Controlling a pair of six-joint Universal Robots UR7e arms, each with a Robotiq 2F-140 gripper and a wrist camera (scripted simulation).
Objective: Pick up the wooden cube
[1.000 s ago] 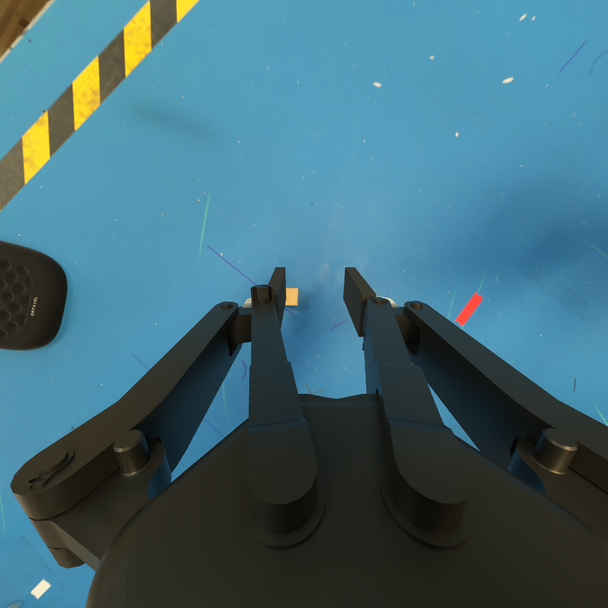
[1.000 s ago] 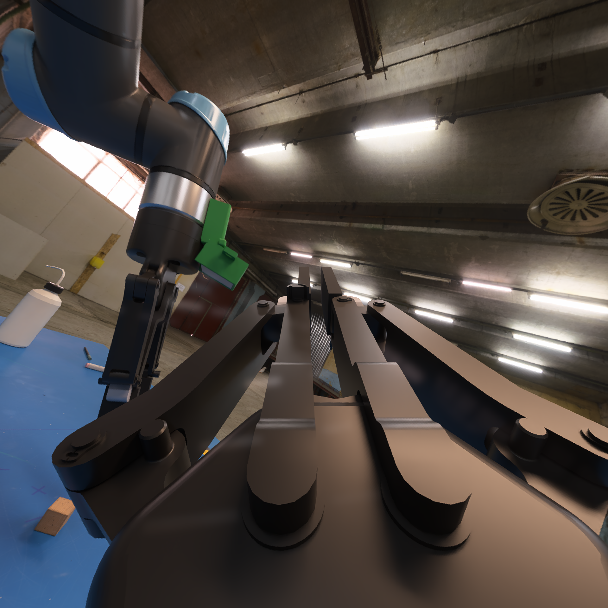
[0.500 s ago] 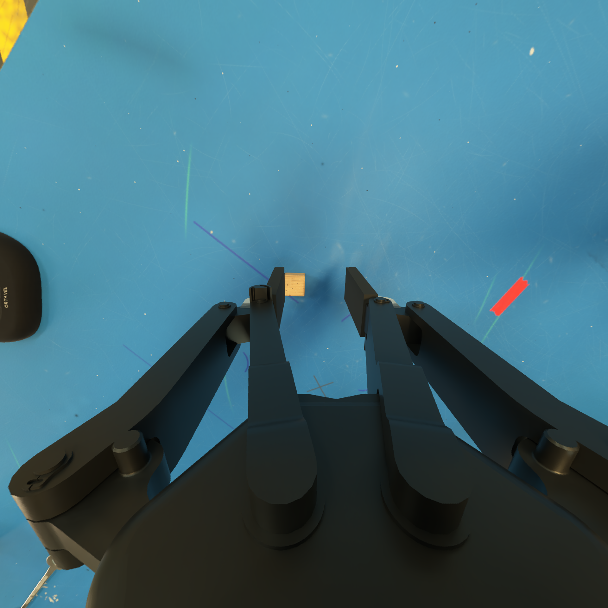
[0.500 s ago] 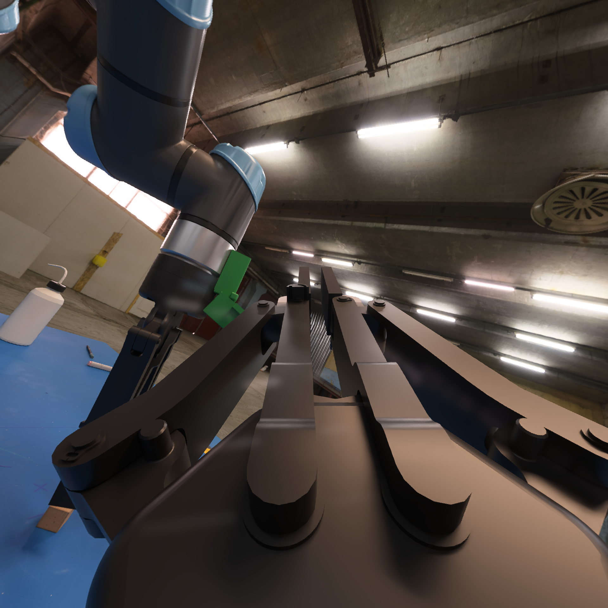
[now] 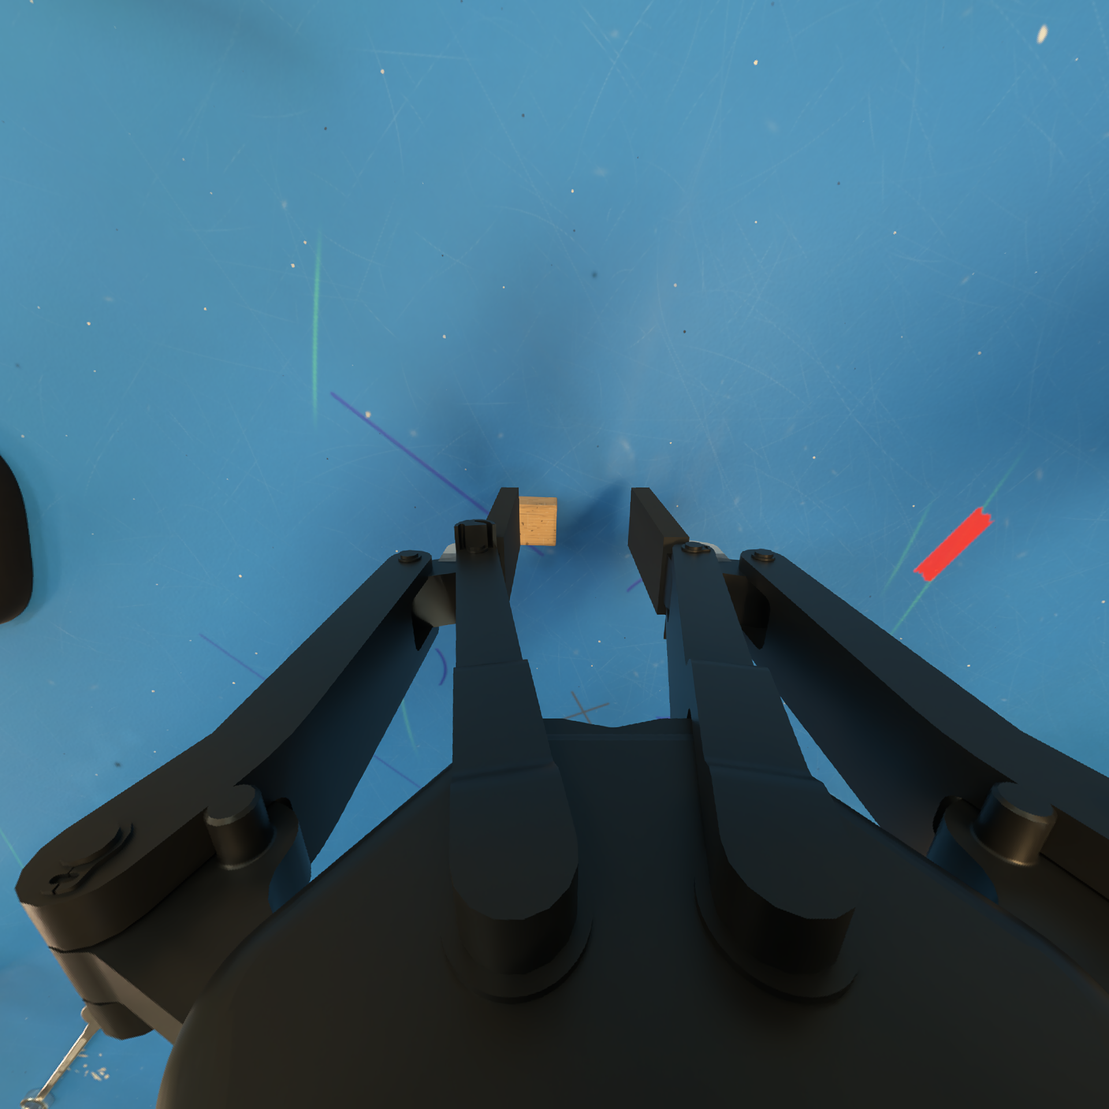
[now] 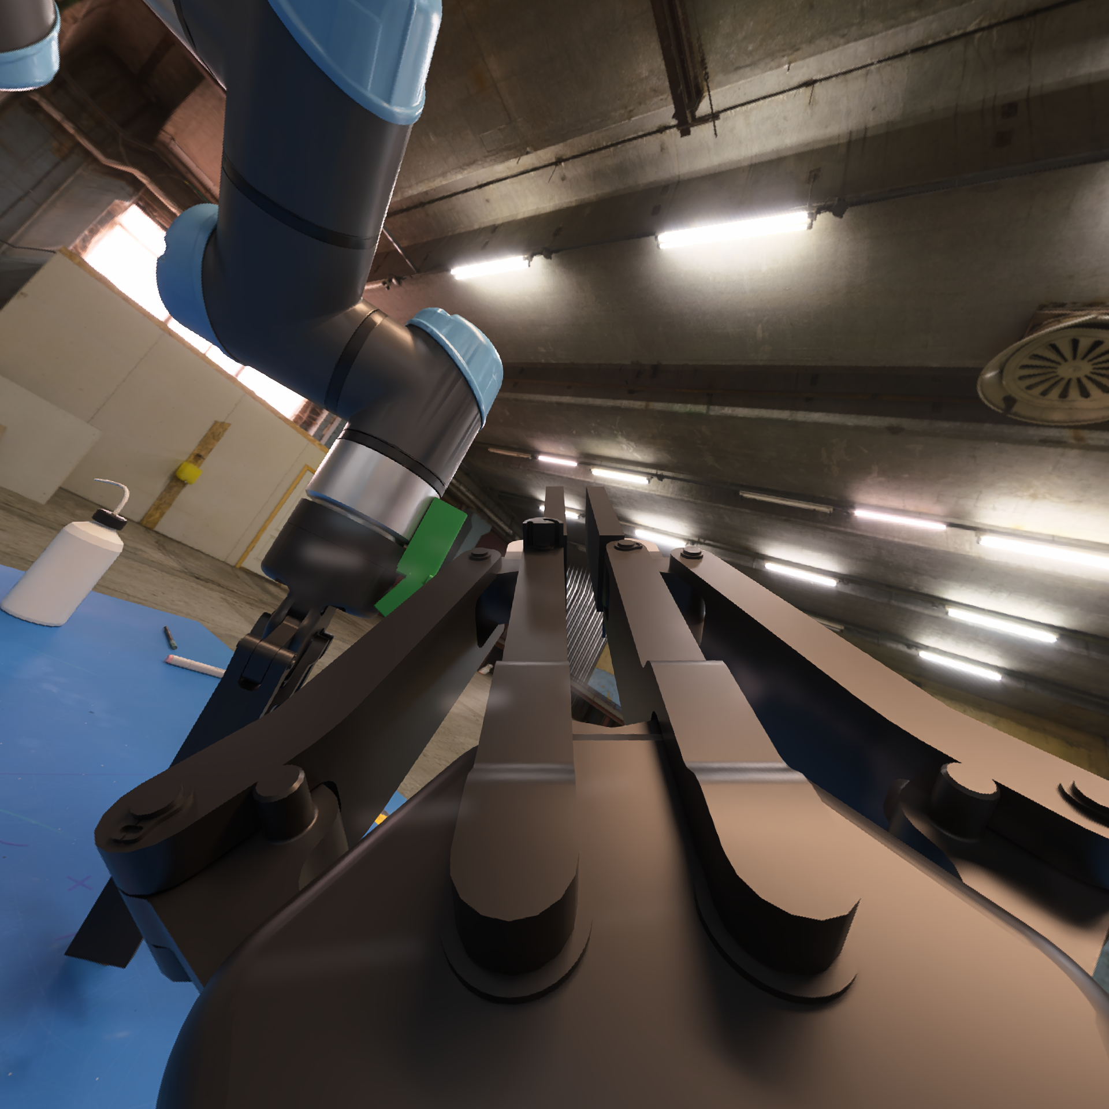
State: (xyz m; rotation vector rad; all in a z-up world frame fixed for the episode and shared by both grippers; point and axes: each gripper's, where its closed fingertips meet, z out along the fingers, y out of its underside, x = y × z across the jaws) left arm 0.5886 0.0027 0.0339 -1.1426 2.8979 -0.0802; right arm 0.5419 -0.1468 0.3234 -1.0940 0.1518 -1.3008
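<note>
The wooden cube (image 5: pixel 537 521) sits on the blue table (image 5: pixel 660 210), below the gap between the fingers of the left gripper (image 5: pixel 573 522) but not centred: in the left wrist view its left edge is slightly hidden by the left-hand finger pad (image 5: pixel 507 519), while a clear gap and a dark shadow separate it from the other pad (image 5: pixel 651 540). The left gripper is spread apart, points down at the table and holds nothing. A thin purple line (image 5: pixel 414 456) on the table runs diagonally up to the cube, a green streak (image 5: pixel 315 336) lies farther left, and a strip of red tape (image 5: pixel 953 543) lies well off to the right. A black rounded object (image 5: pixel 13 540) is cut off at the left edge. In the right wrist view the right gripper (image 6: pixel 575 510) points upward toward the ceiling lights (image 6: pixel 732 228), its fingers pressed nearly together with only a thin slit between them and nothing in it. The other robot arm (image 6: pixel 312 198) reaches down toward the table at the left; the cube is hidden there. Farther back on the table stand a white squeeze bottle (image 6: pixel 66 570) and two small markers (image 6: pixel 195 665).
</note>
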